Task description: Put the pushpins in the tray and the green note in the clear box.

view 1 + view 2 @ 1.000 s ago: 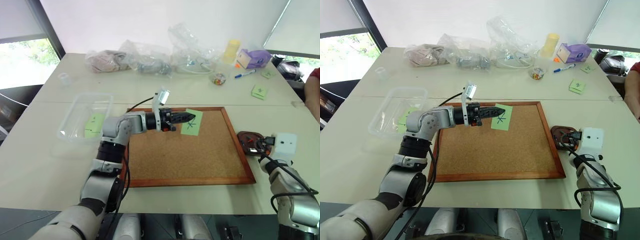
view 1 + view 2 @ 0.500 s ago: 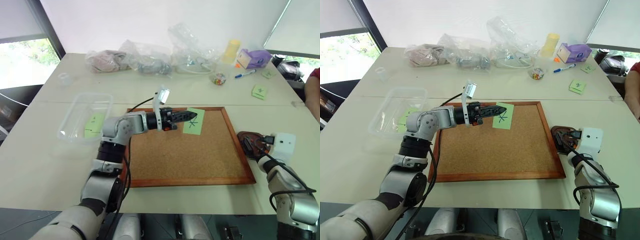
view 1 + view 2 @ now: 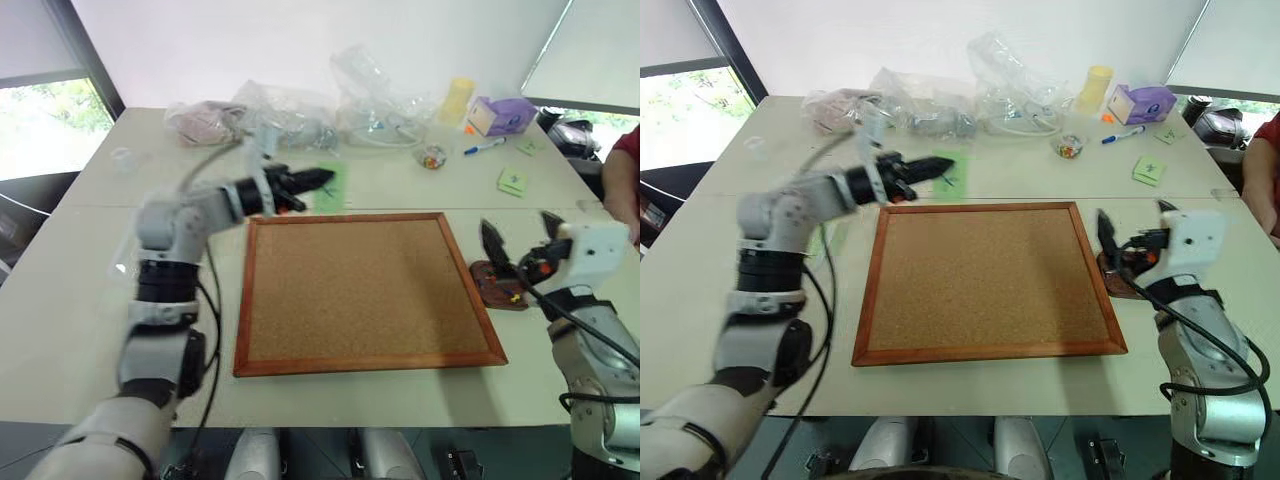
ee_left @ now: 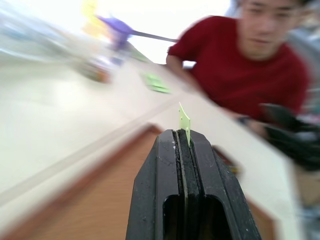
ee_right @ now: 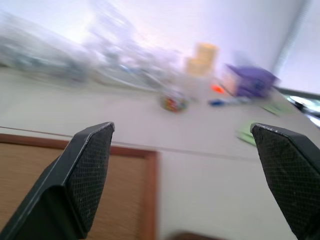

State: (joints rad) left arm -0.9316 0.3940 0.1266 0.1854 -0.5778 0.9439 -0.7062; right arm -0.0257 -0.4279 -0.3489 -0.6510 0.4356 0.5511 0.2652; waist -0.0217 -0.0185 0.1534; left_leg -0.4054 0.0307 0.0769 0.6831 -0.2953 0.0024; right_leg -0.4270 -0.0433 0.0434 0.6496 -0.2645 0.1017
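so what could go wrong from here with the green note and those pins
The shut left gripper pinches the light green sticky note by a thin edge, so it might slip out before reaching the box. The open right gripper is moving well above the small dark brown tray, and dropping back could tip it and scatter the pushpins.

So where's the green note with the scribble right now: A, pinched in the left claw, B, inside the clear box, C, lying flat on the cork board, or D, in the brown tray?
A: the left claw is shut on the green note, holding it up past the far edge of the cork board.
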